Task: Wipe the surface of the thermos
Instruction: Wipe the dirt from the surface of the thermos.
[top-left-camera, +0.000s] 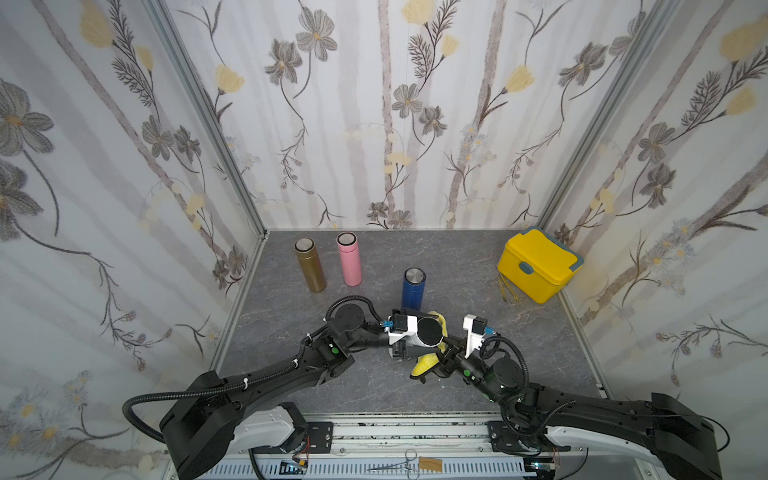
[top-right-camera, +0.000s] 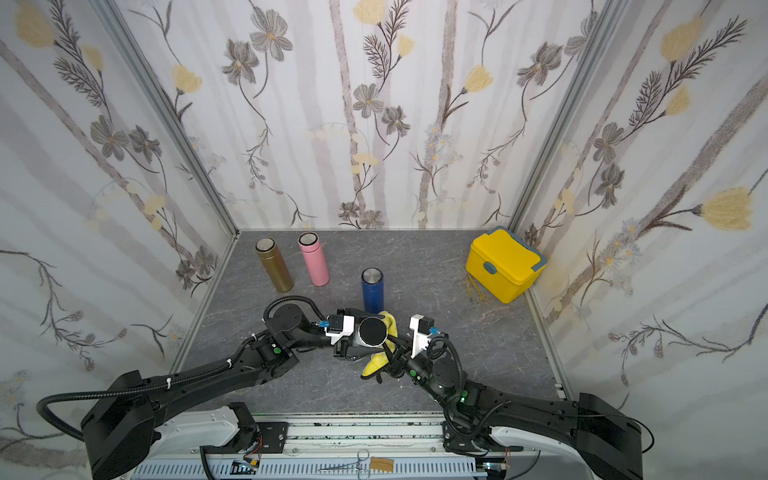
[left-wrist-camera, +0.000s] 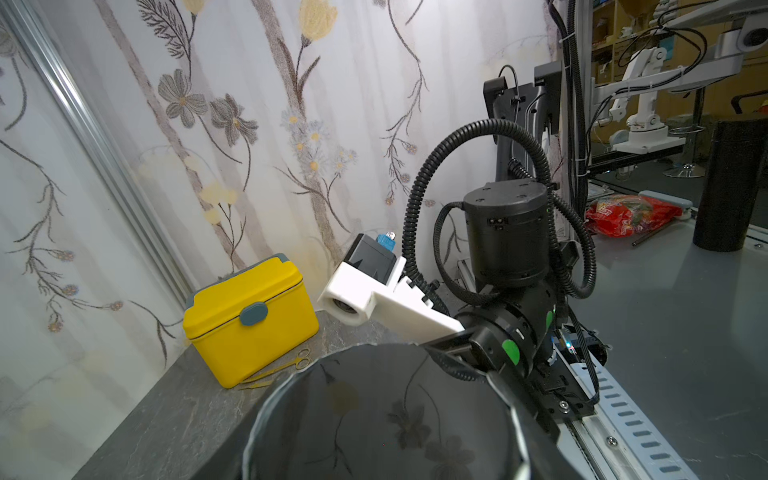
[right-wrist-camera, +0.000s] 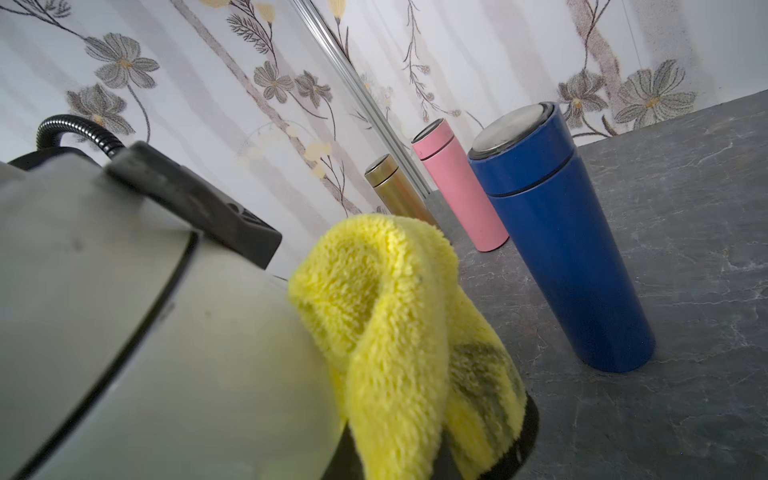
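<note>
Right gripper (top-left-camera: 441, 358): closed on the yellow cloth (top-left-camera: 424, 363), which folds up against the thermos wall, so I can rub its side.
Left gripper (top-left-camera: 402, 340): clamped round the thermos, I judge to steady it against the cloth's push.
Thermos (right-wrist-camera: 137, 316): white body, black lid (top-left-camera: 429, 331), held near the front middle of the surface (top-left-camera: 291, 316) between my two arms; whether its base rests there I cannot tell.
Progress: cloth is touching the wall, so wiping looks underway.
Blue flask (top-left-camera: 413, 288): upright just behind the thermos, close enough to bump.
Pink flask (top-left-camera: 349, 258), gold flask (top-left-camera: 310, 264): upright, far left, clear of the work.
Yellow box (top-left-camera: 539, 265): far right corner, lid shut.
</note>
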